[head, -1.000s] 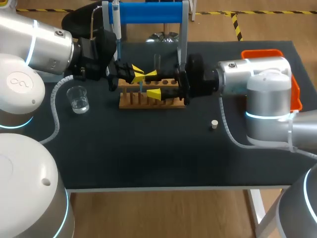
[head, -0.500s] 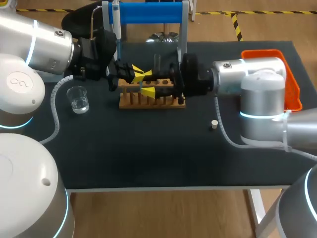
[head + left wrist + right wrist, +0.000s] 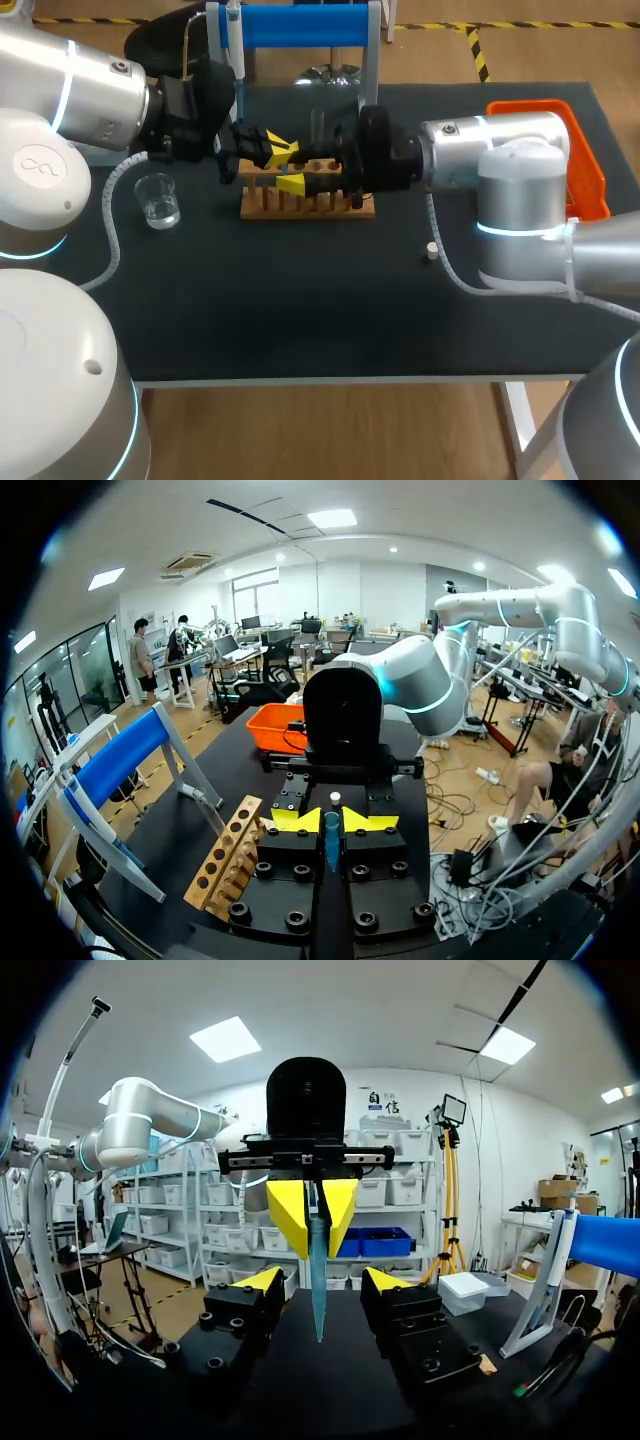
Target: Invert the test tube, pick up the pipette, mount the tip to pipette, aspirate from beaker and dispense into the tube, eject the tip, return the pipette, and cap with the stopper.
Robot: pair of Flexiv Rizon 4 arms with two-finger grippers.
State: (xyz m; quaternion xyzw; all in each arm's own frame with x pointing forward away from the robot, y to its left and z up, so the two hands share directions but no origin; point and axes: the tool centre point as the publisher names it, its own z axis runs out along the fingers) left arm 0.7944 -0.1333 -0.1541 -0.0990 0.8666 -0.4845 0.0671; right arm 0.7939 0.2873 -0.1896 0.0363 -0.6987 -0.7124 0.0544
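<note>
My left gripper (image 3: 278, 152) hovers over the wooden rack (image 3: 305, 197), shut on a thin teal tapered tip (image 3: 331, 840) that points down. My right gripper (image 3: 323, 1280) faces it from the other side. It is open, one yellow fingertip (image 3: 262, 1278) on each side of the teal tip (image 3: 318, 1290), neither touching it. A clear test tube (image 3: 318, 125) stands upright in the rack. The pipette (image 3: 232, 40) hangs on the blue stand (image 3: 300, 25). A glass beaker (image 3: 157, 200) with liquid sits at the left. The small stopper (image 3: 432, 250) lies at the right.
An orange bin (image 3: 592, 170) stands at the table's right edge, behind my right arm. The blue stand's legs flank the rack at the back. The dark table (image 3: 300, 320) stretches in front of the rack.
My right arm has moved left toward the left gripper, and its fingers have narrowed around the teal tip. The left arm has not moved.
</note>
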